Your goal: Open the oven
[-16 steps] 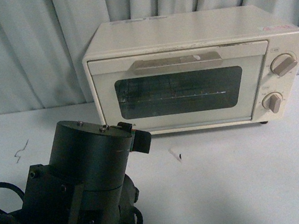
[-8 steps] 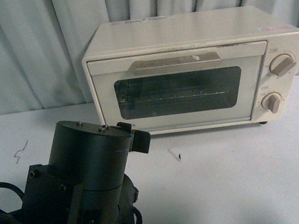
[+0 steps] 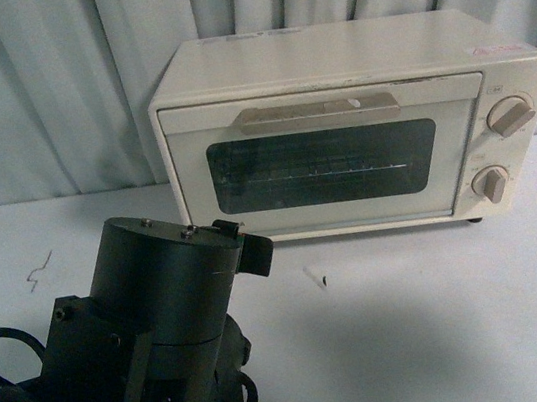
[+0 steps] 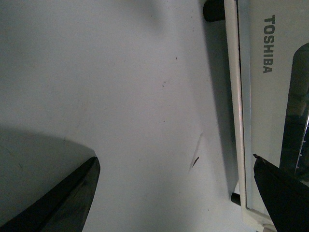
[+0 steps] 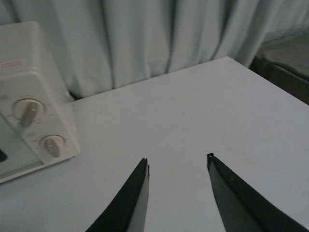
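The cream-white oven [image 3: 359,127] stands at the back of the white table, door shut, with its beige bar handle [image 3: 319,111] across the top of the glass window and two round knobs [image 3: 511,115] on the right. The left arm's dark body [image 3: 148,340] fills the front left, low and in front of the oven's left corner. In the left wrist view the open left gripper [image 4: 176,164] hangs over bare table, one fingertip [image 4: 277,186] overlapping the oven's door edge [image 4: 260,96]. The right gripper [image 5: 177,162] is open and empty, to the right of the oven's knobs [image 5: 29,112].
Grey-blue curtains [image 3: 50,92] hang behind the table [image 3: 448,316]. A small dark mark [image 3: 321,279] lies on the table in front of the oven, also in the left wrist view [image 4: 194,162]. The table's far right corner [image 5: 227,60] shows in the right wrist view.
Almost nothing differs; the left arm's body has shifted very slightly. The oven door stays shut.
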Motion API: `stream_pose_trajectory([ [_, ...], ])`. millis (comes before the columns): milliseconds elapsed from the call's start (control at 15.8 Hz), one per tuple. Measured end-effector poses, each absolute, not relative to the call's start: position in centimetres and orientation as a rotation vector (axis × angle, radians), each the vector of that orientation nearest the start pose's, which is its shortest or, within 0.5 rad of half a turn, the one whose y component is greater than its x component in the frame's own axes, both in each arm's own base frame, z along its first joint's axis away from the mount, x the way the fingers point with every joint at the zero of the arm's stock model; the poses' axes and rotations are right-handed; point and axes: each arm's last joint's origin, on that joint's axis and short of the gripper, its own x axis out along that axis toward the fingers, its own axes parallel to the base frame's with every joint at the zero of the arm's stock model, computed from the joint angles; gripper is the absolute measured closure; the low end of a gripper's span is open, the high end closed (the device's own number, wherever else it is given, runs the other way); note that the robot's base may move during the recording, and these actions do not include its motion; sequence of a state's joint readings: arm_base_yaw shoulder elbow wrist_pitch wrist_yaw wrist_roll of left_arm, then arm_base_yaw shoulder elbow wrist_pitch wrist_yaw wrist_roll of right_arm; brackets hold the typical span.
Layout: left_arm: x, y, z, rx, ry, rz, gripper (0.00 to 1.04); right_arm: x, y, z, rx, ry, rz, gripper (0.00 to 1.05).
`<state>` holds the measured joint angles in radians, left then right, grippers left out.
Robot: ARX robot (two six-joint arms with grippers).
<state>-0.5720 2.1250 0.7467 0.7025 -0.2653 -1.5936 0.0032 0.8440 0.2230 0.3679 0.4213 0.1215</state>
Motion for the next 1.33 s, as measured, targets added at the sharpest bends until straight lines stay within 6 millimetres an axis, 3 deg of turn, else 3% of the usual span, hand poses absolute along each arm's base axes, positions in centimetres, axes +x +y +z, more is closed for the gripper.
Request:
stream_pose_trajectory([
  [190,28.9,-17.7,3.9,-1.252,0.689,0.253,0.07,21.6,2.5,19.3,-0.010,0.218,-0.260,0.99],
  [253,28.9,-17.7,3.9,-1.252,0.689,0.253,0.07,22.6,3.4,19.2,-0.031,0.227,-0.230,1.03],
  [633,28.9,-17.7,3.9,-1.253,0.688,0.252,0.07,29.3,7.2,18.5,-0.090,0.267,-0.110,1.03],
  [1077,28.9,-17.7,3.9,-1.253,0.689,0.253,0.07,32.7,11.5,18.2,-0.107,0.281,-0.002,1.03],
  [1330,28.9,-17.7,3.9,-1.253,0.688,0.252,0.07,34.0,12.7,17.9,-0.112,0.290,0.021,1.03],
])
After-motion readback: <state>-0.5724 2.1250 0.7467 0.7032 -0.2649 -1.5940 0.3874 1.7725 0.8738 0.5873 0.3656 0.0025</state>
